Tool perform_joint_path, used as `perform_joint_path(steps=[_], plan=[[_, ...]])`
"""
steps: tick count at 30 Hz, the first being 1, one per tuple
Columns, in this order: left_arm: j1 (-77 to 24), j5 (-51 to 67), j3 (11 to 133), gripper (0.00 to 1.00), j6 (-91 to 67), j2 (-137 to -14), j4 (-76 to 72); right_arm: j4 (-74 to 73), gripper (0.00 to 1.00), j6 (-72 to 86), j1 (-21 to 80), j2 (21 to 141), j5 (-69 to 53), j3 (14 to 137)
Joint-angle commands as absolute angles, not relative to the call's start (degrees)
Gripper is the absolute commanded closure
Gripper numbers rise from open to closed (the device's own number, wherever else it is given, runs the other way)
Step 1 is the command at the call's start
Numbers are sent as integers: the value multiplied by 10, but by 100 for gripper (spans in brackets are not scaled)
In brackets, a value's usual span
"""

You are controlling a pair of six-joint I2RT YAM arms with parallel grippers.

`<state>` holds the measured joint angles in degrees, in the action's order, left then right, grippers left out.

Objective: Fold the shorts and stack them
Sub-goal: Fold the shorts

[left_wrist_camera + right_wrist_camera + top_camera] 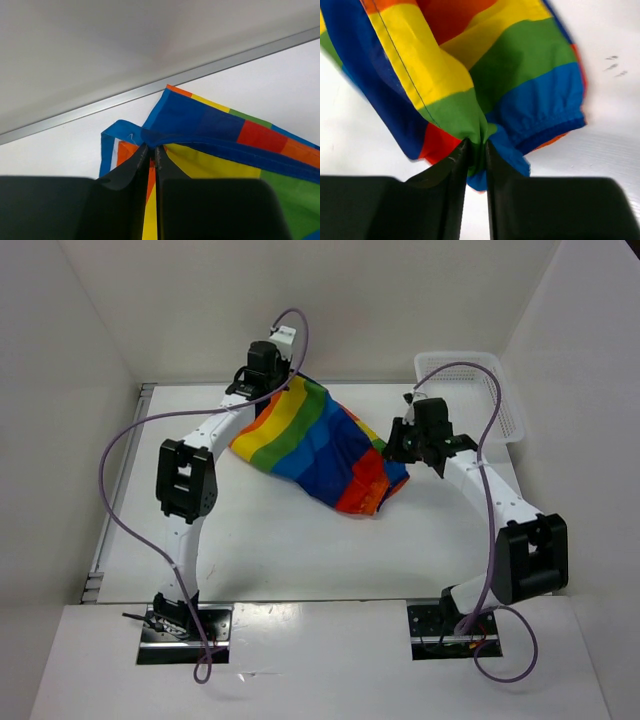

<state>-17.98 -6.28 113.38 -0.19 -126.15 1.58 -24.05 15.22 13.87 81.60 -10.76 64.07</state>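
Top external view: the rainbow-striped shorts (318, 445) are shown toward the far middle of the white table (300, 540), stretched between the two arms and sagging at the centre. Part of the cloth appears to be lifted off the surface, though how much of it rests there cannot be told. The left gripper (272, 388) is placed at the far-left corner of the garment, near the back wall. In the left wrist view its fingers (125, 175) are seen pressed together on a blue hem edge, with only a thin layer of fabric pinched between them. The right gripper (392, 448) is placed at the opposite, nearer-right end. In the right wrist view a bunched tuft of green and blue cloth is seen clamped between its closed fingers (445, 170), just beside the gathered blue band. Two opposite ends seem to be held in this way so that the shorts can be pulled taut and spread flat before a fold is made. The fold is judged not yet begun, since the fabric is rumpled and no clean crease is visible. The white mesh basket (505, 405) is seen at the far right corner, apart from the cloth. A slip at the bunched right-hand pinch is judged the likeliest fault.
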Motion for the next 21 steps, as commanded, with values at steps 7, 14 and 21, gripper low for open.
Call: perform_joint_path(steps=[7, 14, 21], plan=[[-177, -69, 1208, 35, 0, -1333, -34, -182, 67, 259, 105, 856, 81, 657], [-144, -111, 1237, 7, 0, -1316, 91, -246, 29, 265, 105, 810, 70, 676], [-63, -93, 1117, 2, 0, -1274, 207, -237, 26, 352, 112, 708, -30, 536]])
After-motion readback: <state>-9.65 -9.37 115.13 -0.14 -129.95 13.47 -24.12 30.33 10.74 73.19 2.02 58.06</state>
